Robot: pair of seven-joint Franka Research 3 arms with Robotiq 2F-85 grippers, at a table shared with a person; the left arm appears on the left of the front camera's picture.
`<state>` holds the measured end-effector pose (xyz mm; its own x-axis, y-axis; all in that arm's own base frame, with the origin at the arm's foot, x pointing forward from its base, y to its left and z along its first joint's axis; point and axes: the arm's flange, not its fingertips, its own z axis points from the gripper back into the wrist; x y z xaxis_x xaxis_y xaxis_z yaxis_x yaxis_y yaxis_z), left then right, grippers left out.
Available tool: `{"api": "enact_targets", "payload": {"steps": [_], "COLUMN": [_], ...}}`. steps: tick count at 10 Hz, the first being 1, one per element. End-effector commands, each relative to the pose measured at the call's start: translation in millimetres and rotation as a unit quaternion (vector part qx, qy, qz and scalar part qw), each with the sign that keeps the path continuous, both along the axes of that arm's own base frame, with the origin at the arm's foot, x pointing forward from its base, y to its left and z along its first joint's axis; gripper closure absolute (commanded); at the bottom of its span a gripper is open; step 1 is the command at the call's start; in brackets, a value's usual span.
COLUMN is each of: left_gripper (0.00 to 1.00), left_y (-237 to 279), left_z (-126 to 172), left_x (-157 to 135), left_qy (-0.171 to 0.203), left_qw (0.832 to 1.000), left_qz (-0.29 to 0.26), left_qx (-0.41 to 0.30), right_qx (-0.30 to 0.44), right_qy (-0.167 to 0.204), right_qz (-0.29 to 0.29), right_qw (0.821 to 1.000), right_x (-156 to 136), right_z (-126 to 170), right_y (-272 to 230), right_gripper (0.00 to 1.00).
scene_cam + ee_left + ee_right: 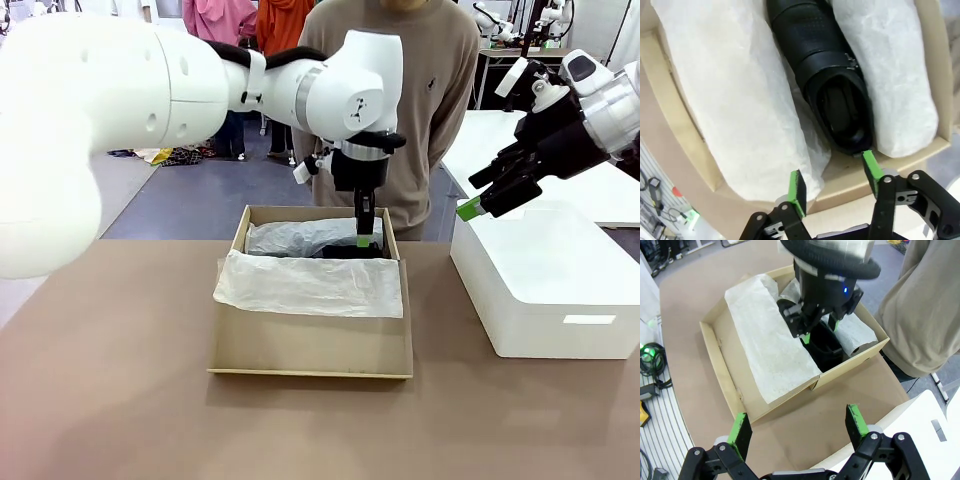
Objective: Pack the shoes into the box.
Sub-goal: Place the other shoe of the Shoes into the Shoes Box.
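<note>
One glossy black shoe [832,85] with a small metal buckle lies in the tan box [850,187], between folds of white tissue paper [735,100]. My left gripper [834,175] hangs just above the shoe's heel end, fingers apart, nothing between the pads. From the front, the left gripper [365,235] reaches down into the far part of the box [310,360], where the shoe [352,250] shows dark. My right gripper [480,205] is raised at the right, open and holding nothing. Its wrist view looks down on the box [720,360] and the shoe [827,347].
A large white bin [545,290] stands right of the box, under the right gripper. A person in a tan sweater [430,100] stands at the far edge behind the box. Tissue paper [310,285] drapes over the box's near half. Bare brown table lies in front and to the left.
</note>
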<state>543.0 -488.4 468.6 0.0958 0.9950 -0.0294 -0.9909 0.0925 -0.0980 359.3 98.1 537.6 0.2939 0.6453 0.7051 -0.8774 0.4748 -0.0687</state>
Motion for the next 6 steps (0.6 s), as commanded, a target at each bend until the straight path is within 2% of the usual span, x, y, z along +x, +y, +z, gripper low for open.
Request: {"api": "enact_targets", "payload": {"steps": [1, 3, 4, 6], "left_gripper": [0.00, 0.00, 0.00, 0.00], "left_y": [6.1, 19.1, 9.0, 9.0], "left_z": [28.4, 44.7, 31.1, 31.1], "left_x": [-5.8, -14.0, -5.6, -5.6], "left_qy": [-0.001, -0.009, -0.006, -0.006], "left_qw": [0.999, 0.999, 1.000, 1.000], "left_qz": [0.033, 0.023, 0.003, 0.003], "left_qx": [0.023, 0.021, 0.004, 0.004], "right_qx": [0.009, 0.009, 0.009, 0.009], "right_qy": [-0.004, -0.004, -0.004, -0.004], "right_qz": [0.009, 0.009, 0.009, 0.009], "right_qw": [1.000, 1.000, 1.000, 1.000], "right_x": [2.8, 2.8, 2.8, 2.8], "right_z": [-0.9, -0.9, -0.9, -0.9], "right_y": [-0.2, -0.2, -0.2, -0.2], "right_gripper": [0.00, 0.00, 0.00, 0.00]}}
